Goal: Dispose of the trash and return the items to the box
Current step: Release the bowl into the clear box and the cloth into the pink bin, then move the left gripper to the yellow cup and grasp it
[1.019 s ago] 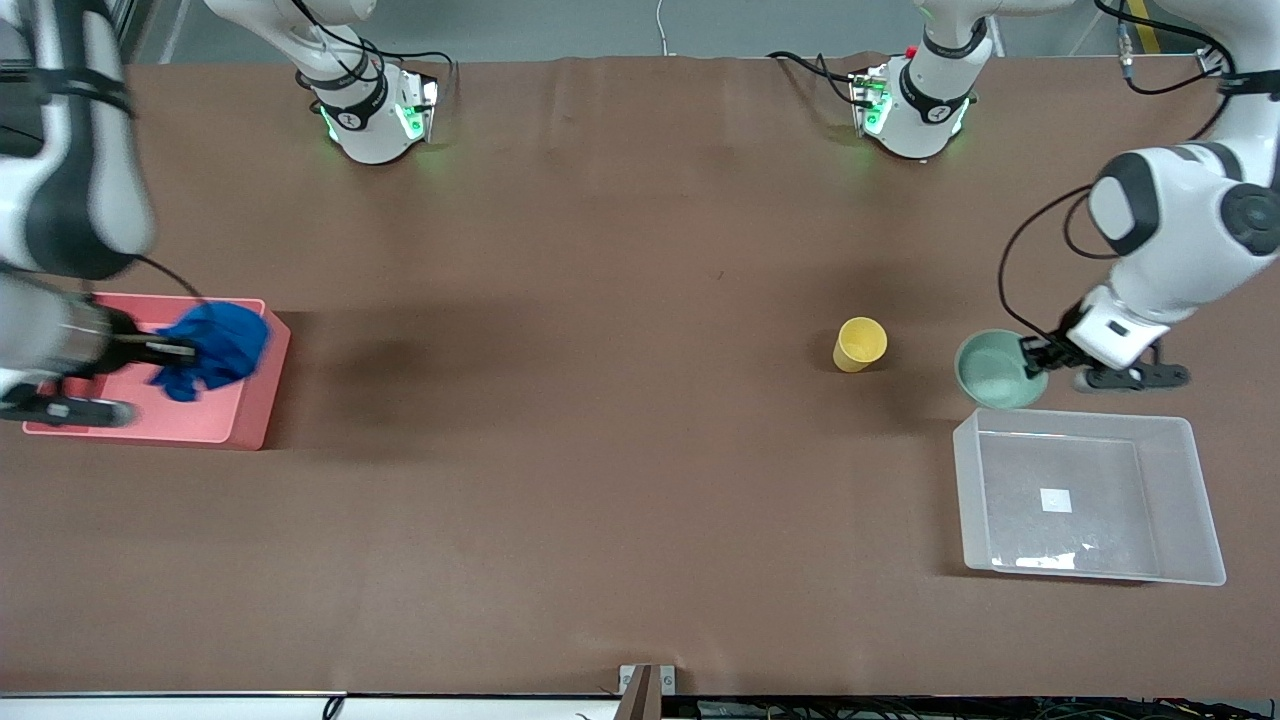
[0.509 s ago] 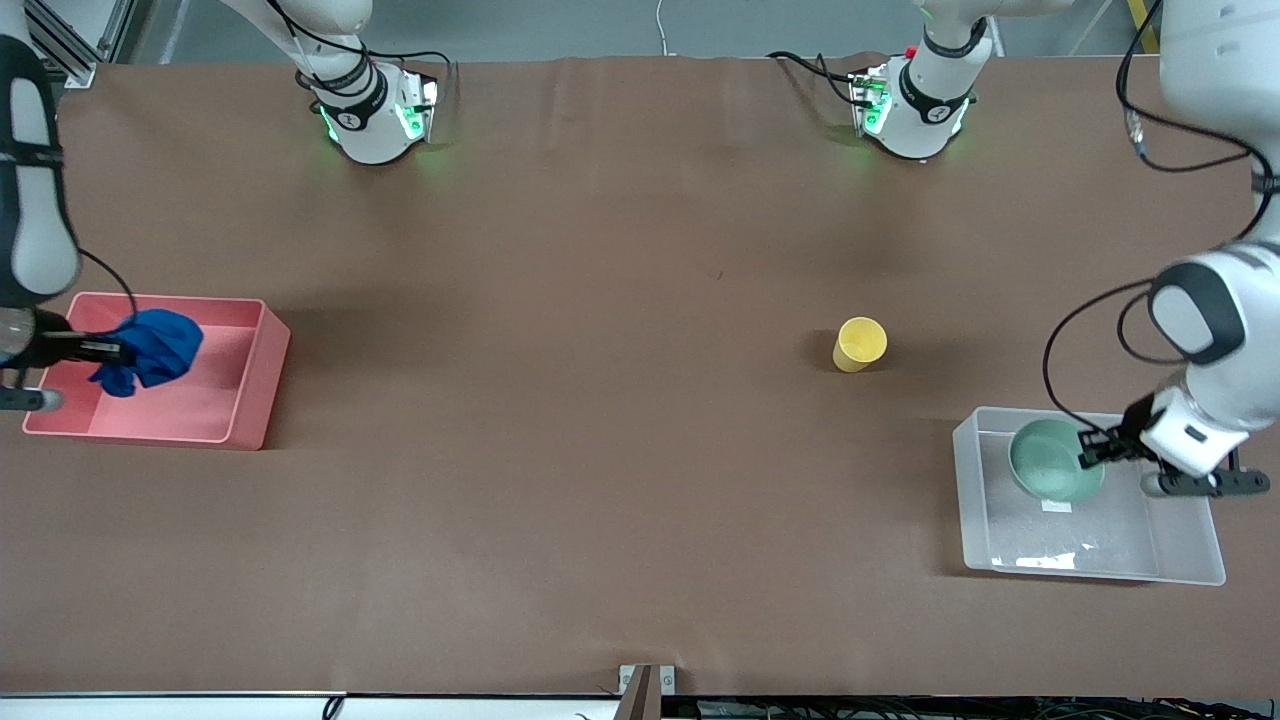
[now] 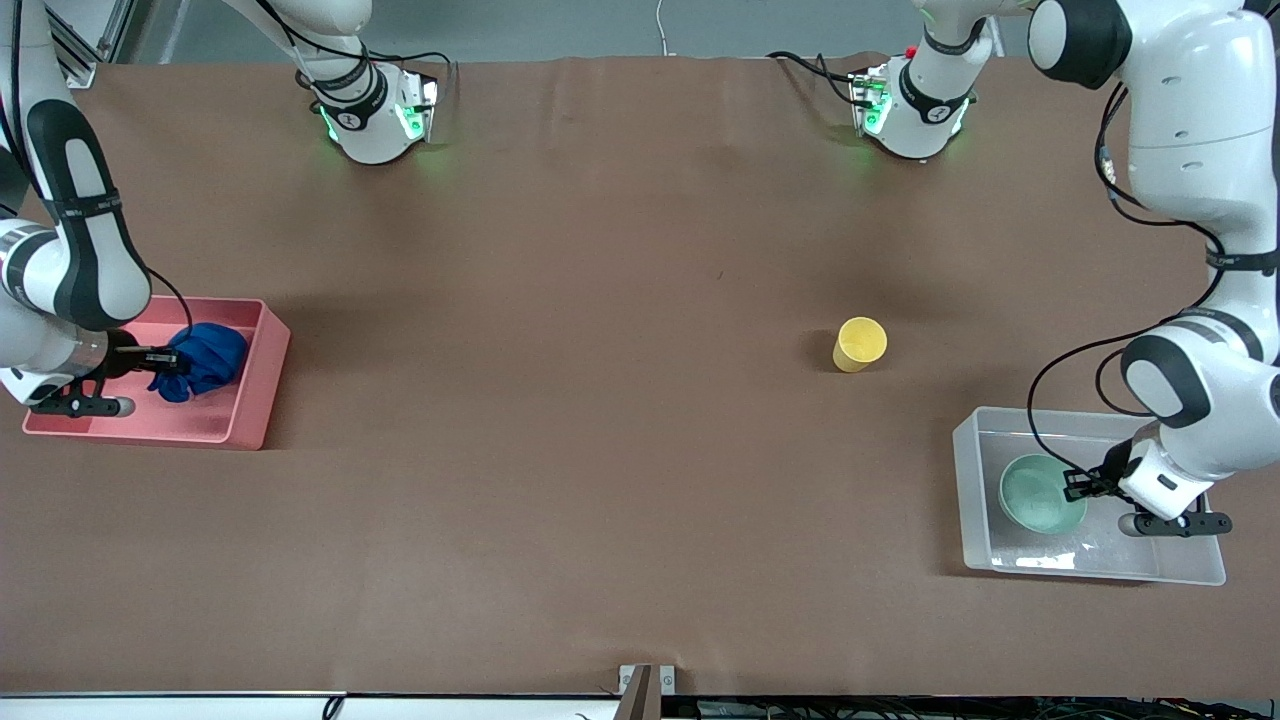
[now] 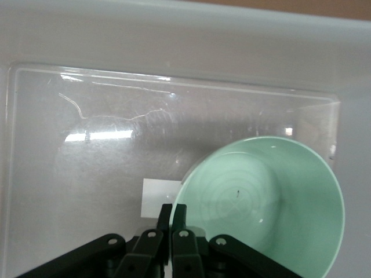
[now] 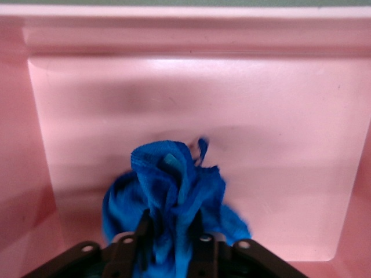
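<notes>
**Both bins loaded, cup alone on the brown table**

Brown tabletop (image 3: 600, 450): your left gripper (image 3: 1078, 486) pinches the mint-green bowl (image 3: 1040, 494) by its rim inside the clear plastic bin (image 3: 1190, 572). Your right gripper (image 3: 160, 356) squeezes the blue cloth wad (image 3: 205, 358) in the pink bin (image 3: 262, 395). The yellow cup (image 3: 859, 343) stands outside, farther from the front camera than the clear bin.

Only the small yellow plastic cup (image 3: 859, 344) stands on the broad brown table (image 3: 600, 450), well apart from both bins.
</notes>
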Robot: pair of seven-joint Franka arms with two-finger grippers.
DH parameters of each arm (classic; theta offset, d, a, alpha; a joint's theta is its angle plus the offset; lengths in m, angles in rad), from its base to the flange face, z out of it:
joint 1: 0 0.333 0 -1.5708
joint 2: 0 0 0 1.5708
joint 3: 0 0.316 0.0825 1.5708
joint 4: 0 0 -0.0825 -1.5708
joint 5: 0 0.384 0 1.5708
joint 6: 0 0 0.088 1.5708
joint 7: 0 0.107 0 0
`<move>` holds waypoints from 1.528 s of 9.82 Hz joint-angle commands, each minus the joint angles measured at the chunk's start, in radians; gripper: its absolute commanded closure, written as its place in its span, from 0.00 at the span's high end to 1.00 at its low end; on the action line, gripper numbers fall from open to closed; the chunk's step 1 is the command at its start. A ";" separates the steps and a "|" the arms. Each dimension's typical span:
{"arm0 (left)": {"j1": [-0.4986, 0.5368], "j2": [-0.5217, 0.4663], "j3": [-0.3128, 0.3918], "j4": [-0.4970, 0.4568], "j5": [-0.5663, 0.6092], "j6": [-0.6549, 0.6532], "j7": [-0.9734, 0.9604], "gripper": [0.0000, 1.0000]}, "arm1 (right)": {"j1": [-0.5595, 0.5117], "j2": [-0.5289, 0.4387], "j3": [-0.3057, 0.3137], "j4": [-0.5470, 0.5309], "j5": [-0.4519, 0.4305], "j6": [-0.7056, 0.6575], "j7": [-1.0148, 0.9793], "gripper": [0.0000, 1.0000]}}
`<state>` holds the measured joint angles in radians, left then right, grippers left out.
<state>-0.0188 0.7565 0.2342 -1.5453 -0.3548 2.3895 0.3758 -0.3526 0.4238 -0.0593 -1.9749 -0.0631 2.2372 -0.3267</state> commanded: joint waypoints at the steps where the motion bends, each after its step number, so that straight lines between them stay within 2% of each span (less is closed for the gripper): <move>1: 0.000 0.032 0.007 0.011 -0.017 0.010 0.029 0.25 | -0.006 -0.028 0.025 0.030 0.002 -0.014 -0.003 1.00; 2: -0.001 0.021 0.007 0.011 -0.013 0.008 0.031 0.78 | 0.015 -0.074 0.027 0.057 0.002 -0.066 0.052 1.00; 3: 0.000 -0.008 0.007 0.011 -0.007 0.002 0.035 0.99 | 0.052 -0.120 0.027 0.098 0.002 -0.159 0.127 1.00; 6: -0.018 -0.193 0.002 -0.031 0.002 -0.088 0.026 1.00 | 0.199 -0.282 0.027 0.111 0.002 -0.260 0.361 1.00; 7: -0.024 -0.274 -0.009 -0.059 0.076 -0.152 0.008 1.00 | 0.258 -0.334 0.027 0.117 0.000 -0.305 0.429 1.00; 8: -0.027 -0.364 -0.047 -0.105 0.164 -0.252 -0.059 1.00 | 0.282 -0.380 0.027 0.167 0.000 -0.388 0.457 1.00; 9: -0.027 -0.459 -0.091 -0.192 0.209 -0.277 -0.111 1.00 | 0.281 -0.405 0.027 0.244 0.003 -0.507 0.450 1.00; 10: -0.027 -0.562 -0.125 -0.304 0.236 -0.276 -0.159 1.00 | 0.279 -0.428 0.026 0.327 0.003 -0.604 0.442 1.00; 12: -0.023 -0.690 -0.223 -0.460 0.269 -0.268 -0.254 1.00 | 0.268 -0.445 0.018 0.457 0.005 -0.758 0.383 1.00; 13: -0.023 -0.712 -0.269 -0.528 0.281 -0.227 -0.293 1.00 | 0.252 -0.439 0.018 0.490 0.005 -0.789 0.294 1.00; 15: -0.021 -0.701 -0.347 -0.668 0.283 -0.071 -0.328 1.00 | 0.235 -0.441 0.018 0.469 0.055 -0.772 0.288 1.00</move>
<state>-0.0487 0.0462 -0.0808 -2.0934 -0.0936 2.2125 0.0652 -0.1004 -0.0342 -0.0494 -1.5048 -0.0361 1.4604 -0.0193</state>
